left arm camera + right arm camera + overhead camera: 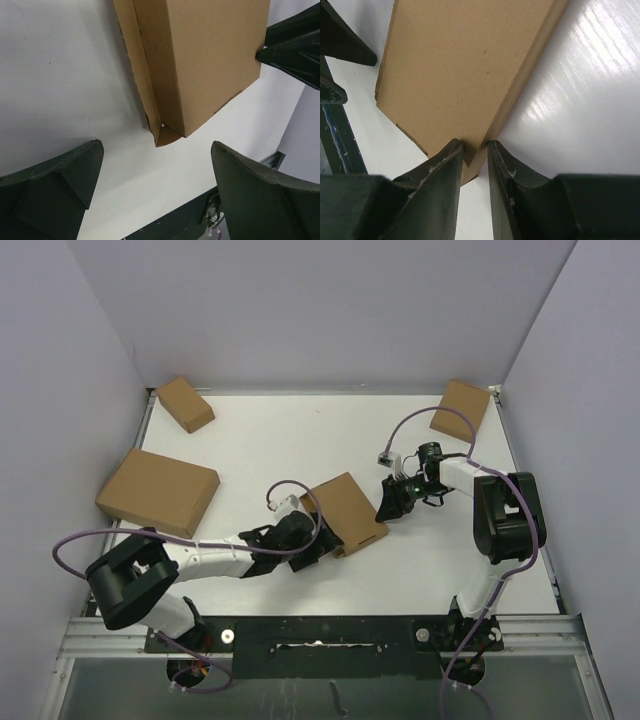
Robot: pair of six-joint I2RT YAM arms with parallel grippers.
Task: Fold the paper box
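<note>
The paper box [345, 508] lies flat on the white worktop [300, 430], not fully closed, with its brown lid face up, between the two end effectors.

The right end effector [387, 506] sits at the box's edge. In its wrist view [475, 150] the two fingers [442, 175] are drawn nearly together, with the lower corner of the box's side wall caught in the narrow gap between them. It is clamped on the paper box [460, 65] there. The rest of the box stretches straight ahead of the fingertips and up to their left. Bare worktop [580, 100] lies ahead and to the right.

The left end effector [312, 545] stands spread wide, holding nothing. In its wrist view [156, 150] the box [210, 60] lies ahead of the fingertips. The nearest corner of the box points into the gap between the fingers [50, 190] without touching either one. Ahead and to the right, the other arm's dark fingertip meets the box's far edge.

Three more cardboard boxes [158, 490] rest well away from both end effectors. Two lie beyond the left one, toward the far left. One lies beyond the right one, in the far right corner.
</note>
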